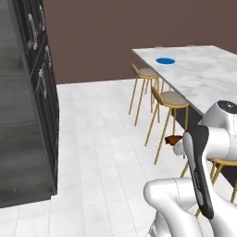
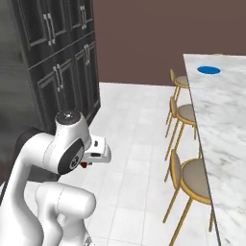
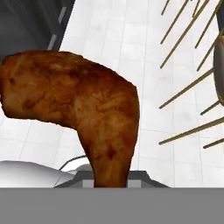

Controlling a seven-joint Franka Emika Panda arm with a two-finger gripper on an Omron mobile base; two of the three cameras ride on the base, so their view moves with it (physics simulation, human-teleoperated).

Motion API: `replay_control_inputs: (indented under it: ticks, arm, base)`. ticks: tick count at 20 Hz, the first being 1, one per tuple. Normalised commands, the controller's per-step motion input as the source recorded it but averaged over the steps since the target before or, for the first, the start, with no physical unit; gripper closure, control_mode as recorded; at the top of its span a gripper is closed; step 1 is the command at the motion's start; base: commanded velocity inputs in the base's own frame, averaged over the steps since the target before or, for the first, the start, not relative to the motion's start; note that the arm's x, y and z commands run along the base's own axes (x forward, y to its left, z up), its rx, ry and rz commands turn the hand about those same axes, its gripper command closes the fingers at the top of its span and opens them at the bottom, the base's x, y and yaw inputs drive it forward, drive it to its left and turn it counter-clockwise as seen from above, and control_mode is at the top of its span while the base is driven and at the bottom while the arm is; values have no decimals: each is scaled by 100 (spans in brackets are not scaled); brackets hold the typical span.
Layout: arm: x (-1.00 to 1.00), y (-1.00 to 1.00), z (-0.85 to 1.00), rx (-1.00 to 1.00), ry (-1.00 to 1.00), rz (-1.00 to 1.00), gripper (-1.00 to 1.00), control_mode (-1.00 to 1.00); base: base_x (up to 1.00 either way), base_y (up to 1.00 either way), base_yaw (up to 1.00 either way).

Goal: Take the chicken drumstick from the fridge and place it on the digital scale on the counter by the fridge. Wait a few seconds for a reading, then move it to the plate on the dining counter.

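The chicken drumstick (image 3: 74, 100), dark reddish-brown, looms large in the hand view with its thick end up and to the left. My gripper (image 3: 110, 178) is shut on its thin bone end. In the left base view the drumstick (image 1: 173, 139) pokes out beside my forearm, held above the floor near the chairs. The bright blue plate (image 1: 165, 60) lies at the far end of the marble dining counter (image 1: 203, 76); from the right base view the plate (image 2: 209, 70) sits on the dining counter (image 2: 226, 129), well ahead of my hand. The fridge and the digital scale are out of view.
Yellow-legged chairs (image 1: 169, 99) (image 2: 192, 178) line the counter's near side between me and it. Tall dark cabinets (image 1: 32, 92) (image 2: 57, 62) stand on the left. White tiled floor (image 1: 102, 139) lies open in between.
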Motion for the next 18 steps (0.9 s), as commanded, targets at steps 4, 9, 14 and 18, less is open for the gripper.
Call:
replay_control_inputs:
  ticks: [4, 9, 14, 18]
  arm:
    - [0, 0, 0, 0, 0, 0, 100, 100]
    - [0, 0, 0, 0, 0, 0, 100, 100]
    - [0, 0, 0, 0, 0, 0, 100, 100]
    - [0, 0, 0, 0, 0, 0, 100, 100]
  base:
    - [100, 14, -2]
    - [100, 13, -1]
    - [100, 16, -1]
    - [100, 23, -2]
